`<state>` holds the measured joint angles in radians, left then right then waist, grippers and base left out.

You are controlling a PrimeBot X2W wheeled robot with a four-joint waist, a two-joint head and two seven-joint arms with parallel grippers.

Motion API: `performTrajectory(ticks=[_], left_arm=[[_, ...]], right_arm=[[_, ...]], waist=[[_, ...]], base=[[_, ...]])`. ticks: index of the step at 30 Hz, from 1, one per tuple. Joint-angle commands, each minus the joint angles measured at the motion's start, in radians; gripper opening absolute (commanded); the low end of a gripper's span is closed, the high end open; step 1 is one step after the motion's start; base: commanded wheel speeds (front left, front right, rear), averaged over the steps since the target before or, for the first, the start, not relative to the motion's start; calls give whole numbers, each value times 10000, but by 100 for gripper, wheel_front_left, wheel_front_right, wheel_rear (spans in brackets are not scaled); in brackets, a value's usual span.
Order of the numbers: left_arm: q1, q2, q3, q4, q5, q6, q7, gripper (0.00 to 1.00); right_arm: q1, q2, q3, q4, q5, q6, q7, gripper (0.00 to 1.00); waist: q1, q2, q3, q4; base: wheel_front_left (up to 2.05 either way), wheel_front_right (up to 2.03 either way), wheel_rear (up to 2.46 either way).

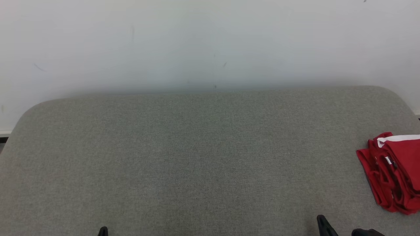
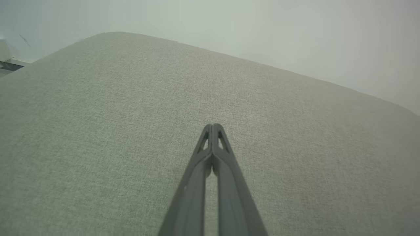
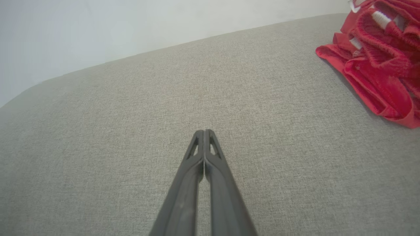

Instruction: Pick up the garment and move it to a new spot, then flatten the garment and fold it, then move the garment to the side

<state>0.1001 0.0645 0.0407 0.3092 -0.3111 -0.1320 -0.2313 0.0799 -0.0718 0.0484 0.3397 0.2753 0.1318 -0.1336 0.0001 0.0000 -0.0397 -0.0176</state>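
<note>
The garment [image 1: 393, 172] is a red cloth with white trim, folded in a layered stack at the right edge of the grey fabric surface [image 1: 197, 157]. In the right wrist view the garment [image 3: 377, 59] lies at the upper right, well off from my right gripper [image 3: 204, 132], whose two fingers meet at their tips with nothing between them. My left gripper [image 2: 213, 126] is shut and empty too, hovering over bare grey fabric. In the head view my left gripper [image 1: 103, 230] peeks up at the bottom edge, and my right gripper [image 1: 323, 223] shows at the lower right, near the garment's front.
The grey surface has rounded far corners and ends against a pale wall [image 1: 210, 42]. A strip of floor and skirting [image 1: 4, 136] shows past its far left corner.
</note>
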Motion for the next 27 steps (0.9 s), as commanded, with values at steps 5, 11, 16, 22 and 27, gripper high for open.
performTrajectory(ticks=[5,11,16,22,27], left_arm=[[-385,11,102,-219,-1265,2,309,0],[-509,0,145,-261,-2115,3,532,0],[-631,-10,186,-296,-2918,4,744,0],[-776,-22,234,-332,-3818,5,984,0],[-876,-31,273,-357,-4528,6,1178,0]], right_arm=[[-362,15,-187,-255,1325,-2,213,0],[-476,29,-289,-314,2200,-3,374,0],[-583,43,-386,-366,3018,-3,526,0],[-712,59,-497,-424,3948,-4,702,0],[-801,72,-585,-468,4676,-5,835,0]], waist=[[0,0,21,9],[0,0,39,17],[0,0,57,24],[0,0,79,33],[0,0,96,40]], base=[[0,0,0],[0,0,0],[0,0,0],[0,0,0],[0,0,0]])
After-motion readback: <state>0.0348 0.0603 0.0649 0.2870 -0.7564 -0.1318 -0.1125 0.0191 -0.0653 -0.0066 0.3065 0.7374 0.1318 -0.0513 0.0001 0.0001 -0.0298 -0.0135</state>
